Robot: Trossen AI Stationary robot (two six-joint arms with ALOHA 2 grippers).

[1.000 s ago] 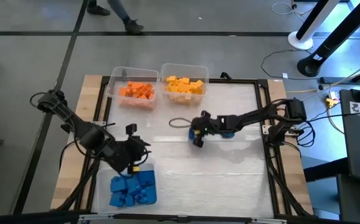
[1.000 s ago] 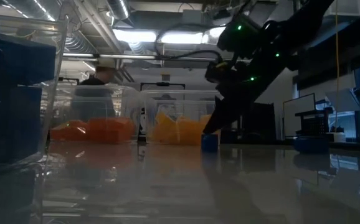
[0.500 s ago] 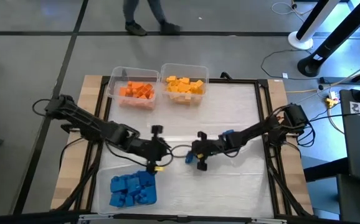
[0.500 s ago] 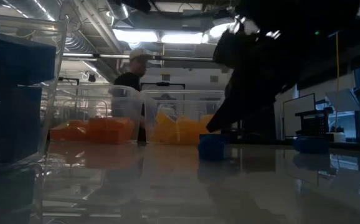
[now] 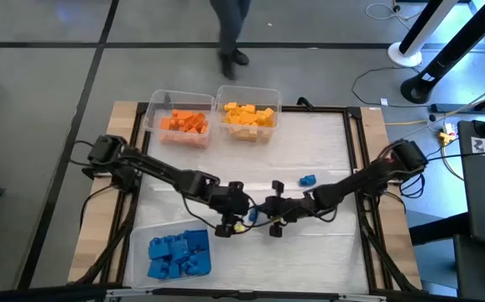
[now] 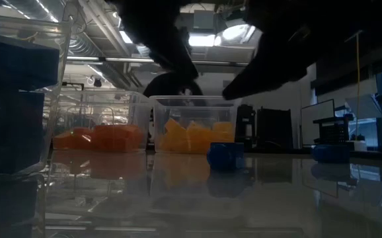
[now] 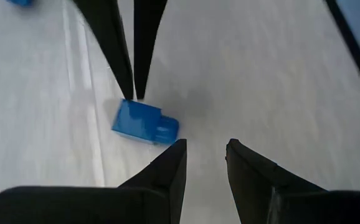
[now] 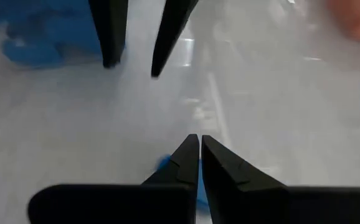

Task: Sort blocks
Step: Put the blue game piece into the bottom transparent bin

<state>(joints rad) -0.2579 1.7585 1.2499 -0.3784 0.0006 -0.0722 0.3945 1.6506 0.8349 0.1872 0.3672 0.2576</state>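
Now, your inventory for this moment, item by item.

Blue block, loose: it lies flat on the white table near the middle, between the two grippers. In the left wrist view its long axis runs crosswise to the left fingers' reach, its narrower studded end pointing off to one side.

Left gripper: its fingers are partly spread and empty. The block sits just ahead of the tips and a little off the line of the gap, nearer one finger than the other. You judge that a small sideways shift is needed before the fingers can straddle it.

Right gripper: its fingers are pressed together and hold nothing. The tips are well above the block; in the left wrist view they seem to touch its top edge, though there is no contact. Both grippers are close, yet only the left has room to take the block.

Second blue block: it lies alone farther back on the table, beside the right arm and well apart from the left gripper.

Bins: blue blocks are heaped in the near left bin; orange blocks and yellow blocks fill the two bins at the far edge.

Judgement: the loose block belongs in the near left bin, which lies on the left arm's side.
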